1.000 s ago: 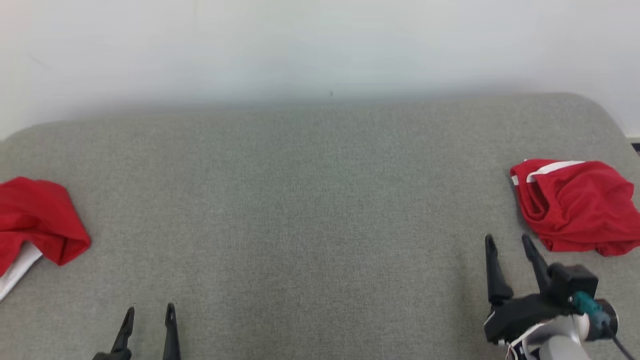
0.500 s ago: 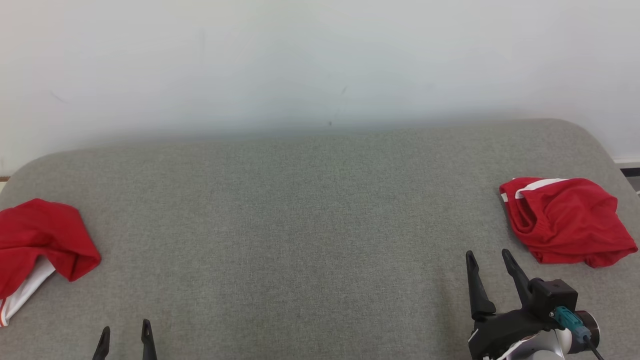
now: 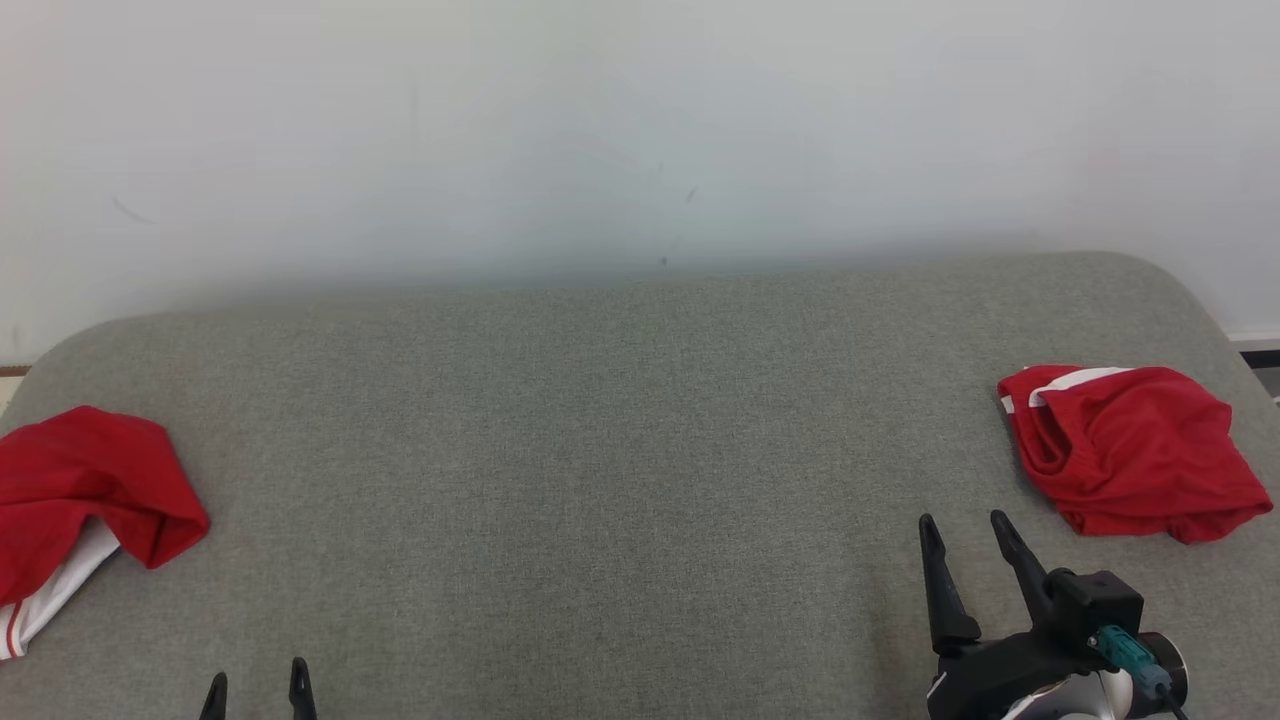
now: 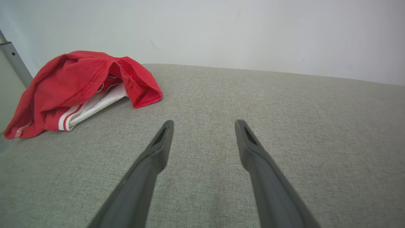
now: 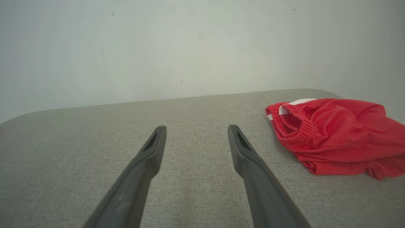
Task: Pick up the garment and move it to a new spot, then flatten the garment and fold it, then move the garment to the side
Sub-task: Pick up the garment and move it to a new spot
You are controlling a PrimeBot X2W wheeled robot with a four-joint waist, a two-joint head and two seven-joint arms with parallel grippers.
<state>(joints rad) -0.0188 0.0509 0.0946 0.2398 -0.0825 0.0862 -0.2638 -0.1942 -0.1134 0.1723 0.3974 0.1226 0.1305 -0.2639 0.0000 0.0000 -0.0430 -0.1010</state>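
Landmark: grey pad (image 3: 600,450); fabric-covered, rounded at its far corners; backed along its far edge by a plain pale wall (image 3: 600,130)

Metal post (image 4: 12,60): grey, slanted in the left wrist view; just past the pad's left edge, its lower part hidden behind the cloth there

Left garment (image 3: 90,480): red, with a white panel and red-and-white striped trim; heaped at the pad's left edge, about midway between front and far edge; red top layer draped over, white part poking out toward the pad's front; cut off by the frame's edge in the head view

Left gripper (image 3: 258,685): at the pad's front edge, left of centre; fingers spread wide, gripping nothing; tips pointing toward the pad's far edge, over plain grey fabric

Right gripper (image 3: 963,525): over the pad's front right part; fingers likewise spread wide with nothing between them; black wrist housing with a teal plug (image 3: 1112,642) behind the fingers

Right garment (image 3: 1130,450): red, gathered elastic waistband turned toward the pad's centre, white stripe at its far corner; crumpled near the pad's right edge

Garment to hand, left: heap well apart from the left gripper, farther toward the pad's left edge and far side; open pad between them

Garment to hand, right: heap near the right gripper, ahead and toward the pad's right edge; apart, not touching; open pad between them
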